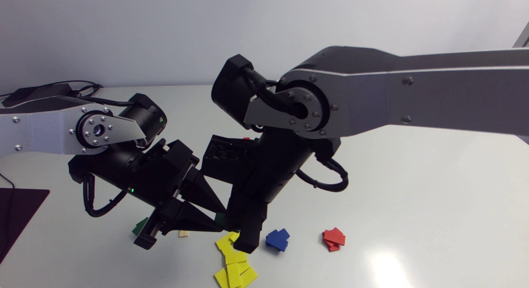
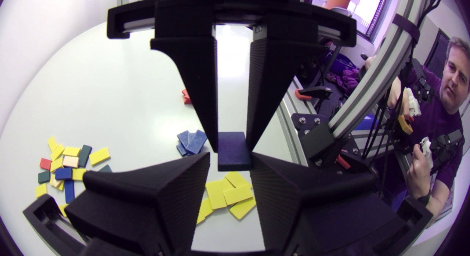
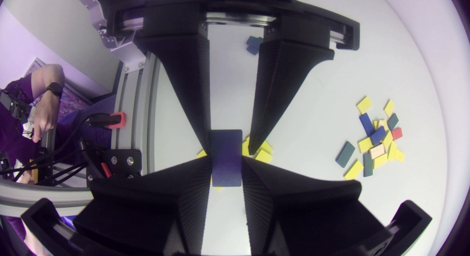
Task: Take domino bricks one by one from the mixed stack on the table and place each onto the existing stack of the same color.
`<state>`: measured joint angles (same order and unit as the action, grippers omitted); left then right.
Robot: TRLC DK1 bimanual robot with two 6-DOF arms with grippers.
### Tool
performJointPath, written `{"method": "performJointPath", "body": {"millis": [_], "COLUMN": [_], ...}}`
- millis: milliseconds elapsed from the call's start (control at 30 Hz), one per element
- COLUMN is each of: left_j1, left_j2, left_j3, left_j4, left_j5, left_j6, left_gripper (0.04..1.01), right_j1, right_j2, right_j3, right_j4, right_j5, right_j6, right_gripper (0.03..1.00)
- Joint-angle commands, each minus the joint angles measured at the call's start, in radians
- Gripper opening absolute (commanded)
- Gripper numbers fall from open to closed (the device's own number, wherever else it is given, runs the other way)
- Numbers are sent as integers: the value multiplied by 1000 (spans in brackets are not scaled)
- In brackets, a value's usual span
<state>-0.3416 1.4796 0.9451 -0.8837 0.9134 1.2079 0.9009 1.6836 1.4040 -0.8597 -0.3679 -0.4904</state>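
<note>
At lower centre, over loose flat yellow bricks (image 1: pixel 233 263) on smooth white table (image 1: pixel 413 197): ribbed wedge-fingered right pincer (image 3: pixel 226 158) clamped on matte rectangular dark green brick (image 3: pixel 226 145); left pincer (image 2: pixel 231 155) apart, tips flanking same brick. Farther off, lower right of centre: blue stack (image 1: pixel 277 239), red stack (image 1: pixel 334 239).

The brick (image 3: pixel 226 157) between the 2 pairs of jaws is dark green, plain. The jaws are matte black, with fine ribbing on their inner faces. The left arm (image 1: pixel 41 127) and right arm (image 1: pixel 434 98) are silver-grey with black joints. The table (image 1: pixel 413 189) is plain white. On it lie a yellow stack (image 1: pixel 233 263), a blue stack (image 1: pixel 277 239) and a red stack (image 1: pixel 334 239). The pile (image 2: pixel 68 166) is mostly yellow, mixed with blue and dark green bricks, 1 red and 1 cream.
</note>
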Motion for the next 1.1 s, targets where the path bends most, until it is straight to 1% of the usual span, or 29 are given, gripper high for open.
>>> {"method": "performJointPath", "body": {"millis": [0,333,400,500,567,600,633,700,767,967,1033,1067], "left_j1": [6,9,9,10,12,13,13,13,15,29,32,33], "left_j2": [19,30,34,34,34,33,33,30,28,28,27,25], "left_j3": [38,52,49,43,44,44,46,46,47,47,44,43], "left_j4": [-12,-11,-4,0,2,2,2,0,0,0,0,-1], "left_j5": [19,21,22,22,24,24,25,25,25,25,25,25], "left_j6": [28,27,27,28,25,24,22,21,19,15,15,15], "left_gripper": [392,389,379,334,333,333,333,333,333,331,333,333], "right_j1": [9,6,6,6,6,4,3,0,-3,-13,-16,-19], "right_j2": [-7,-7,-7,-7,-7,-7,-7,-7,-7,-10,-18,-22], "right_j3": [-22,-23,-22,-19,-19,-17,-16,-17,-17,-28,-33,-33], "right_j4": [2,4,4,2,1,1,-1,-2,-2,-4,-2,-2], "right_j5": [-9,-12,-12,-12,-12,-12,-12,-12,-12,-12,-11,-12], "right_j6": [9,9,9,9,9,10,10,10,10,10,7,9], "right_gripper": [100,98,100,100,103,126,182,366,420,846,946,966]}}
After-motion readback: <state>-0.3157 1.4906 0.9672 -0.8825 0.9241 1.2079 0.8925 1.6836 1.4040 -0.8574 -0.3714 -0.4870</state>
